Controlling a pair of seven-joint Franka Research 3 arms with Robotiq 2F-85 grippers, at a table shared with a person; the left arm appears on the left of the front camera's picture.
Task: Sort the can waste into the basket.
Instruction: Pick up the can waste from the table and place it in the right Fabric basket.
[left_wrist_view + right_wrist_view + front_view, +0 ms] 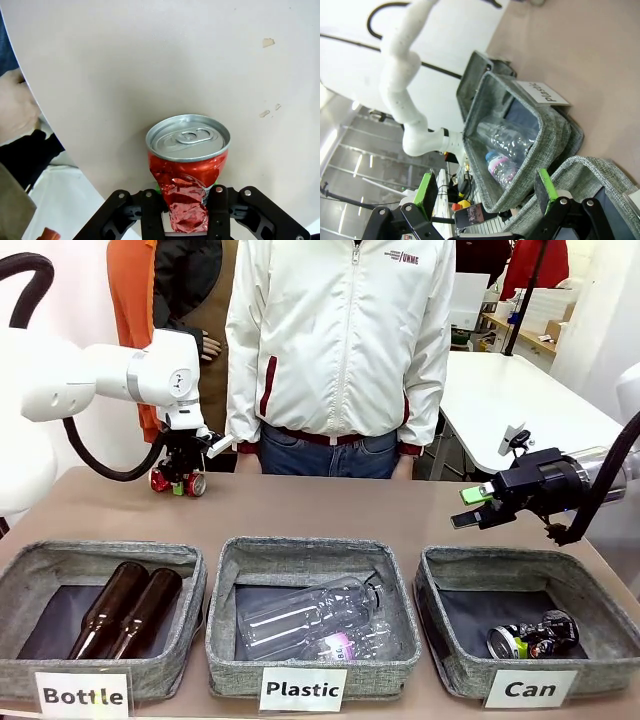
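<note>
Left gripper (182,483) is clamped on the crushed red can (189,172) at the table's far left. Right gripper (485,197) stands apart. Recommend lifting clear, then crossing right to the "Can" basket (590,660).

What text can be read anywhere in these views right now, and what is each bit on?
"Bottle": white label on the left basket.
"Plastic": white label on the middle basket; also readable in the right wrist view.
"Can": white label on the right basket.
Jacket chest logo: too small to read.
Print on the dark can and pink bottle label: unreadable.
</note>
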